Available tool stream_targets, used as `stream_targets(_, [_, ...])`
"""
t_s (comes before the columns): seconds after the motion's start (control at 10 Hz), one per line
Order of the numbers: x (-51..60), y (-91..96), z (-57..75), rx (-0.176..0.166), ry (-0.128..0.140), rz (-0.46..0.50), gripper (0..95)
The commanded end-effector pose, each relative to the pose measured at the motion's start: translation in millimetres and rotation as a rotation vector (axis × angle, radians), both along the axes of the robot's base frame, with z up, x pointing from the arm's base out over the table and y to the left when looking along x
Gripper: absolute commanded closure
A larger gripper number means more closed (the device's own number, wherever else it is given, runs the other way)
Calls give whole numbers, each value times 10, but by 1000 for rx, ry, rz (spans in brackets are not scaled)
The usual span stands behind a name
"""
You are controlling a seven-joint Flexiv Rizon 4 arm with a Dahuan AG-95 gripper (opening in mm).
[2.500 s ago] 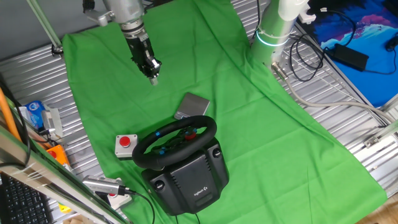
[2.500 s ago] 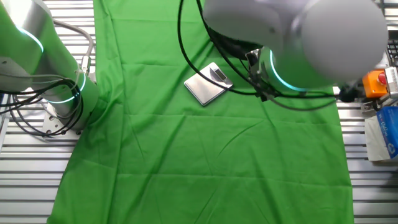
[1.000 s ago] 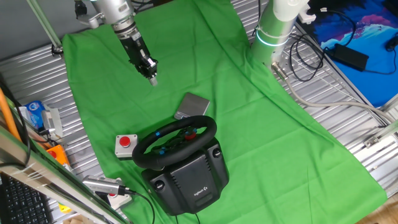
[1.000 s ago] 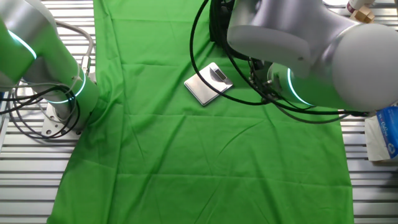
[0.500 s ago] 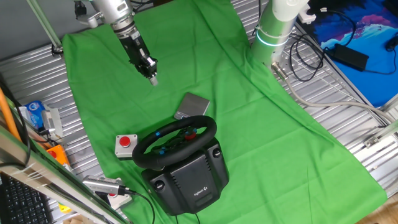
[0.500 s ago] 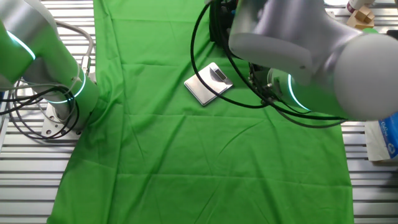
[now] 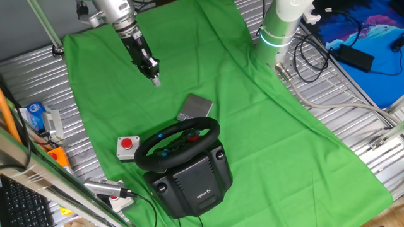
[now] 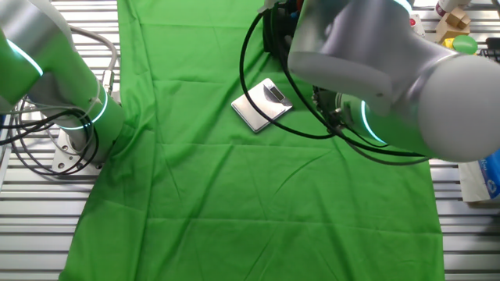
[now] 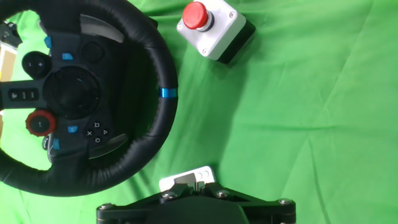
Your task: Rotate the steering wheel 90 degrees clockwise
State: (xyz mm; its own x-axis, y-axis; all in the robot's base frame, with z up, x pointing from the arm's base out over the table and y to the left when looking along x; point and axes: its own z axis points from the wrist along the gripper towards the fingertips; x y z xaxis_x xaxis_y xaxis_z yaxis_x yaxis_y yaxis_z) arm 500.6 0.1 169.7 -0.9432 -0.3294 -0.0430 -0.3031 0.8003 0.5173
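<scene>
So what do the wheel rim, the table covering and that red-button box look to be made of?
The steering wheel rim looks like black leather or leatherette: a matte grain, plus a blue centre band. The table covering is green cloth, matte, with creases and folds. The button box looks like light grey moulded plastic with corner screws and a glossy red cap; metal cannot be ruled out.

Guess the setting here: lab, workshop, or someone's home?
Most likely a robotics lab. A green cloth covers a slatted metal table, a second arm's base stands beside it, and test props are laid out: the steering wheel and a red-button box.
</scene>
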Motion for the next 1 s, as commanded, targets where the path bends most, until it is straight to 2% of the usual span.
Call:
stream_targets(0.1, [-6, -1, 3, -14, 25, -18, 950])
stream_targets(0.3, [-6, -1, 3, -17, 44, -25, 950])
stream_targets(1.0, [-7, 2, 6, -12, 50, -34, 950])
